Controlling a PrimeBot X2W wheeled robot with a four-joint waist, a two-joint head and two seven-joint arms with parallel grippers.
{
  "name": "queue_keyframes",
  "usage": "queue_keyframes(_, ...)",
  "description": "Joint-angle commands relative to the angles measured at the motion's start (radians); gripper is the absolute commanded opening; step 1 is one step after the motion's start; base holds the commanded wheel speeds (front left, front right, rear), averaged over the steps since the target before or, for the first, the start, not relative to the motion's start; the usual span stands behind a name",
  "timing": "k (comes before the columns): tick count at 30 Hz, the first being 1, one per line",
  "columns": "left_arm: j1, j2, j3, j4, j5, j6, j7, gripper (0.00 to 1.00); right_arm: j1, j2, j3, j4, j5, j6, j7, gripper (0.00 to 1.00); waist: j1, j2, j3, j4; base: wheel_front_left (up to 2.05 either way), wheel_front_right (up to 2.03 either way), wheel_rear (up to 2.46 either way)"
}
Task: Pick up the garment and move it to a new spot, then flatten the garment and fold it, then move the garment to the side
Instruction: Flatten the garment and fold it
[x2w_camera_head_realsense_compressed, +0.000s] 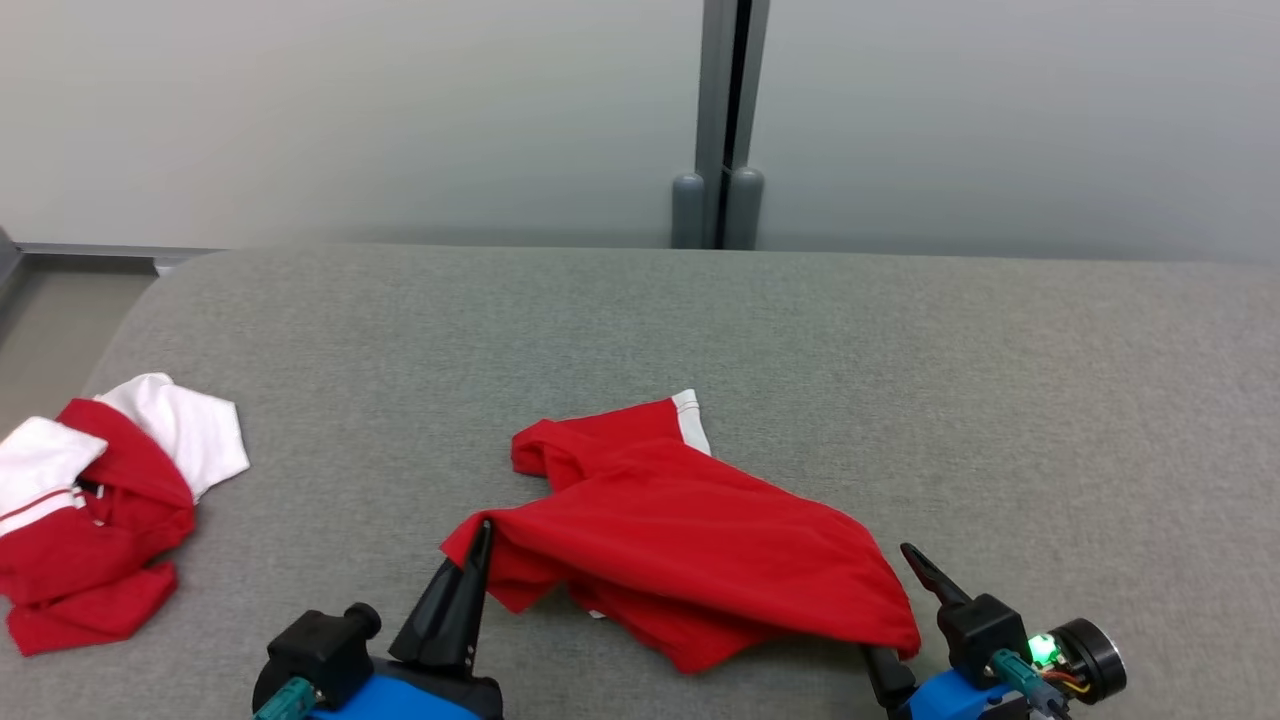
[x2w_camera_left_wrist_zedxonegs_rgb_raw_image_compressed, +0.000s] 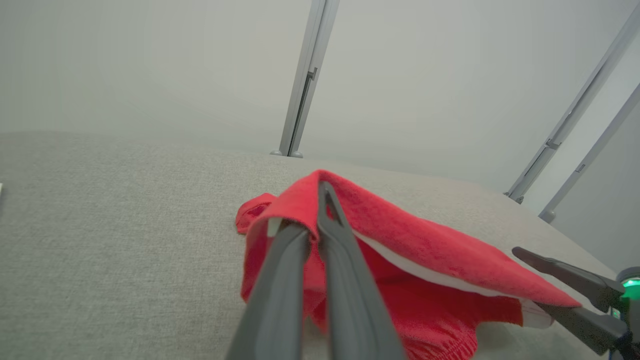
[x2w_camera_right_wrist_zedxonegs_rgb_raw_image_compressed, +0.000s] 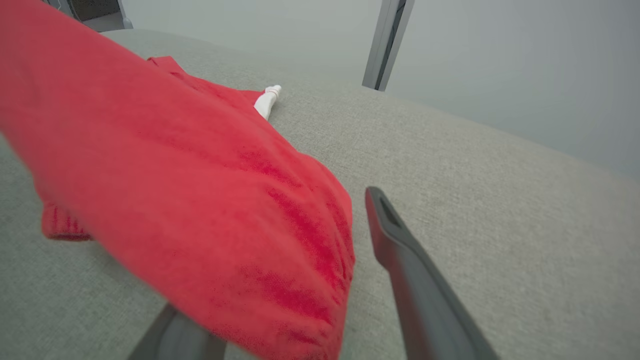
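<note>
Red garment (x2w_camera_head_realsense_compressed: 680, 530) sits bunched by the front edge of the grey fabric worktop (x2w_camera_head_realsense_compressed: 700, 320), one corner pinched tight in the left gripper (x2w_camera_head_realsense_compressed: 483, 535), right gripper (x2w_camera_head_realsense_compressed: 898, 605) spread wide around the other, probably lining up a two-corner lift.

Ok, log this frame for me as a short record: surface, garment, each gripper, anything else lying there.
surface: grey fabric-covered table
garment: red garment with white trim, crumpled, mid-table, near edge raised between the grippers
left gripper: shut on the garment's left corner
right gripper: open, straddling the garment's right corner, one finger under the cloth, one clear of it
other item: red and white garment, bunched at the table's left edge
task stage: garment not yet flattened or folded
</note>
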Motion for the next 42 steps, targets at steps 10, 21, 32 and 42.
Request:
queue_keyframes(10,-0.138,0.035,0.128,0.169,0.021,-0.002,-0.003,0.0,-0.043,-0.005,0.047,-0.042,0.008,0.0,-0.004,1.0,0.0001,0.0001,0.116,-0.171,0.0,0.0,0.0)
queue_keyframes(21,-0.226,0.024,0.224,0.35,0.044,-0.002,-0.003,1.0,-0.015,-0.005,0.07,-0.087,0.038,0.0,-0.003,1.0,0.0001,0.0001,0.154,-0.217,0.0,0.0,0.0)
queue_keyframes(32,-0.133,-0.031,0.266,0.286,0.075,-0.002,-0.003,1.0,0.042,-0.005,0.081,-0.059,0.149,0.0,-0.004,1.0,0.0001,0.0001,0.1,-0.131,0.0,0.0,0.0)
queue_keyframes(42,-0.085,-0.045,0.262,0.253,0.083,-0.002,-0.003,1.0,0.023,-0.005,0.076,-0.015,0.257,0.0,-0.004,0.87,0.0001,0.0001,0.097,-0.091,0.0,0.0,0.0)
